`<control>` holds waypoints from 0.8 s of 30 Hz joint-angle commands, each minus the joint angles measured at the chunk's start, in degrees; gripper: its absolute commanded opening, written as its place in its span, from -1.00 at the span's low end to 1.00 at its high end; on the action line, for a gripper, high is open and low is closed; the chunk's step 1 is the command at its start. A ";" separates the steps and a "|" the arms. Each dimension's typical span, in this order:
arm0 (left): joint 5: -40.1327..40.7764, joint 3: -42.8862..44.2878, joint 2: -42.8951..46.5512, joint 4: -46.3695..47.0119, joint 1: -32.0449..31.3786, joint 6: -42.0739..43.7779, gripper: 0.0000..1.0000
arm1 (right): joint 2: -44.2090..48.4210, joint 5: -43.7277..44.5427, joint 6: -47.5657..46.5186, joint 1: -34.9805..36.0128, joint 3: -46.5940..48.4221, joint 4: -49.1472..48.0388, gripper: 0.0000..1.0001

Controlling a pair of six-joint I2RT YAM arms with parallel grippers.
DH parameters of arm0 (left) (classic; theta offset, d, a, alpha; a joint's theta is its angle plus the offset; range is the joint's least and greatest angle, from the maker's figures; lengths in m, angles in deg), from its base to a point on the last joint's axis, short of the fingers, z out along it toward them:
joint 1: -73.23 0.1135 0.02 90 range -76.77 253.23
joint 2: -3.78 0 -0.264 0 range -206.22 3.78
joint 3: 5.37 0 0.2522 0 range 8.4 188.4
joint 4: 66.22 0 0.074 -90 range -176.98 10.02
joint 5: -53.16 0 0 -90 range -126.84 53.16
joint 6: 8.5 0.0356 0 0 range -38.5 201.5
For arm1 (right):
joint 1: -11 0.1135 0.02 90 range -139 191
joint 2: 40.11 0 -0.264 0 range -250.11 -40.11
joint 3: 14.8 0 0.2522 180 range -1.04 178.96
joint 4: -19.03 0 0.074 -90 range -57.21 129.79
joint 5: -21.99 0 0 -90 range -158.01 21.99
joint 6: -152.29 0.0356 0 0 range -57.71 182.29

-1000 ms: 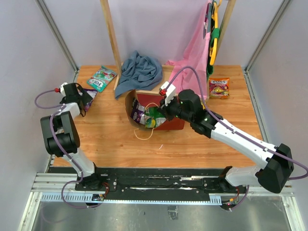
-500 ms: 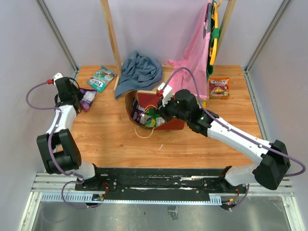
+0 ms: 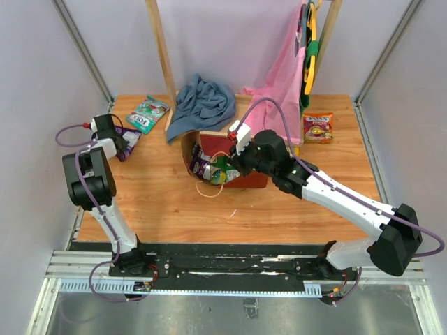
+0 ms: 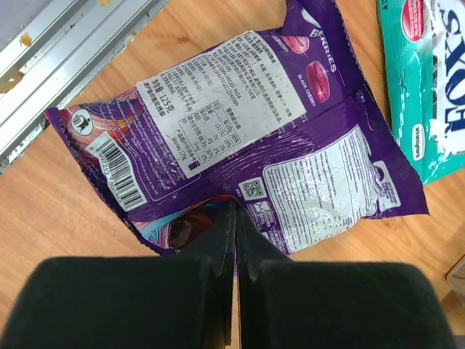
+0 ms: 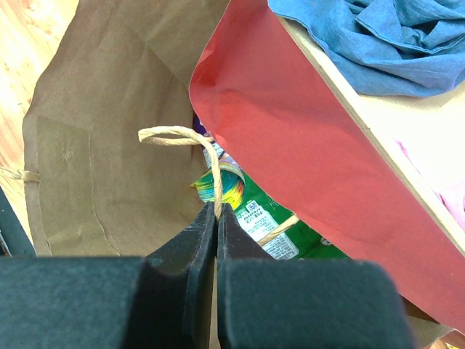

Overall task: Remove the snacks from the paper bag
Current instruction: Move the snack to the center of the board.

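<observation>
Your right gripper (image 5: 216, 211) pinches the twine handle (image 5: 196, 142) — likely to hold the paper bag (image 5: 290, 145) open; left gripper (image 4: 234, 218) jaws together, empty, over the purple packet (image 4: 240, 131).

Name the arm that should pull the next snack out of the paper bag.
Probably left. The left pincer is shut and empty above the purple packet, so it is free. The right pincer sits at the paper bag mouth but is clamped on the twine handle.
</observation>
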 commanded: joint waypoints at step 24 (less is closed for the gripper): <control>-16.60 -3.57 26.06 -0.40 -1.49 4.39 0.53 | 0.62 0.52 -0.05 0.82 0.84 -0.22 -0.99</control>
